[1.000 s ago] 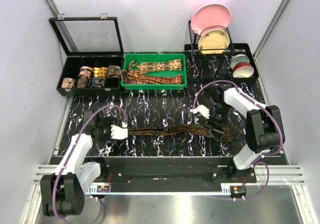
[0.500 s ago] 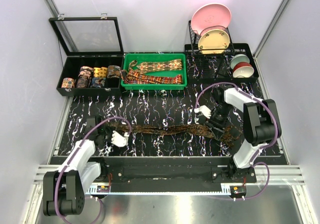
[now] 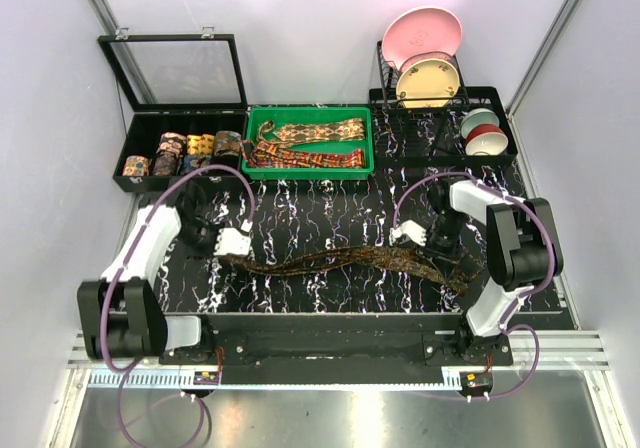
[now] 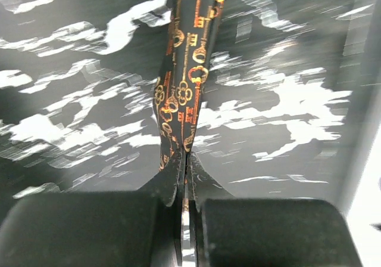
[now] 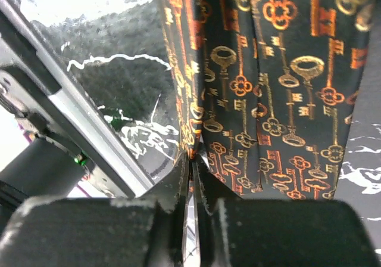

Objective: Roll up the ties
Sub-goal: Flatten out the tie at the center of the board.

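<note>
**Operator:** What is sitting around the green tray (image 3: 310, 173)?

**Spotter:** You are looking at flat ties (image 3: 305, 131) lying inside it. To its left, a black case (image 3: 150, 125) is holding rolled ties (image 3: 185, 154), with its glass lid (image 3: 178, 70) standing open behind. To its right, a wire rack (image 3: 385, 63) is carrying a pink plate (image 3: 422, 31) and a cream plate (image 3: 428, 82), with bowls (image 3: 480, 133) just beyond. Purple cables (image 3: 420, 180) are arching over both arms in front of the tray.

**Operator:** And the surface?

**Spotter:** A black counter (image 3: 320, 213) veined in white is running out in front of the tray. Pale walls (image 3: 300, 28) are closing it in behind and at both sides.

**Operator:** Where is my tie?

**Spotter:** The key-patterned tie (image 3: 340, 259) is stretching across the counter in front of the tray, well apart from it. Your left gripper (image 4: 185, 160) is clenching its narrow end, on the case side. Your right gripper (image 5: 191, 160) is pinching the edge of its broad end, on the rack side, fingers pressed tight on the cloth.
</note>
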Robot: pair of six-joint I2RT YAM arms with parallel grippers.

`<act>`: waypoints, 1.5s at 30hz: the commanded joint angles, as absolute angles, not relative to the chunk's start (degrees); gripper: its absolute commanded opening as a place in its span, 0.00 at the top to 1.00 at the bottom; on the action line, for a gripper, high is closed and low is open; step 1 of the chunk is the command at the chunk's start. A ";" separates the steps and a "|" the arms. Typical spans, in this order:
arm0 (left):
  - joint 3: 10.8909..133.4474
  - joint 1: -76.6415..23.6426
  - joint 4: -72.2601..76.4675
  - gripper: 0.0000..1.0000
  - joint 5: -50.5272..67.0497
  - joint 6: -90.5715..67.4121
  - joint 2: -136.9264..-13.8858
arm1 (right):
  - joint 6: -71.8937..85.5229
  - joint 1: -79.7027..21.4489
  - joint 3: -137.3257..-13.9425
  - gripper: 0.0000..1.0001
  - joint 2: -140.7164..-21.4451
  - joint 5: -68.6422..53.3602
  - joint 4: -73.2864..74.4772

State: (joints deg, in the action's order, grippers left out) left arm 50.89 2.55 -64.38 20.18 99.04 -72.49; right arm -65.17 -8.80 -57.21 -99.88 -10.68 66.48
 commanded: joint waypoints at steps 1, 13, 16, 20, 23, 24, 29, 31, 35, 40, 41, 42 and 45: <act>55.89 2.29 -80.86 1.00 23.38 92.84 -80.40 | -70.58 -8.17 -58.44 0.94 -98.96 -9.40 68.29; 80.65 5.01 -86.66 1.00 22.41 78.67 -114.50 | -70.84 -7.91 -64.42 0.98 -108.98 -7.38 66.36; 83.48 5.10 -85.96 1.00 20.92 77.70 -117.85 | -70.75 -7.82 -65.74 0.97 -110.83 -7.12 66.53; 84.81 5.71 -84.03 0.78 20.91 77.87 -118.39 | -69.79 -7.74 -67.23 0.73 -111.53 -7.55 67.50; 84.81 6.85 -82.62 0.56 23.28 78.57 -114.62 | -69.00 -7.04 -69.95 0.55 -109.78 -10.53 71.09; 84.90 7.46 -82.18 0.52 23.90 78.75 -113.39 | -68.56 -6.77 -71.88 0.52 -108.38 -11.59 72.15; 82.10 8.88 -75.71 0.30 29.26 79.19 -100.57 | -65.92 -2.82 -79.44 0.43 -104.51 -20.89 81.72; 76.48 8.79 -71.74 0.26 30.32 79.62 -93.21 | -64.17 -0.01 -81.56 0.42 -103.01 -22.84 83.23; 66.37 8.88 -59.45 0.24 33.57 78.93 -82.64 | -59.17 7.81 -81.48 0.56 -102.13 -28.20 83.59; 59.34 7.30 -56.43 0.26 32.97 82.78 -76.29 | -51.70 14.84 -80.42 0.76 -106.08 -31.11 78.85; 57.33 6.42 -56.34 0.26 32.18 83.58 -76.12 | -48.20 15.38 -80.33 0.79 -107.82 -31.03 77.53; 56.26 6.16 -56.25 0.26 31.47 85.67 -75.77 | -47.12 15.82 -80.25 0.81 -108.54 -31.11 75.69; 52.39 5.54 -55.73 0.27 29.45 88.85 -76.11 | -42.64 16.08 -78.06 0.84 -110.56 -29.45 70.43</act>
State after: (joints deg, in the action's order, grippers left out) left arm 56.23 6.48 -58.87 30.20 82.89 -76.66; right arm -51.44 15.94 -80.40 -108.07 -28.12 75.42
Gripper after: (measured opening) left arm 0.739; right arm 0.180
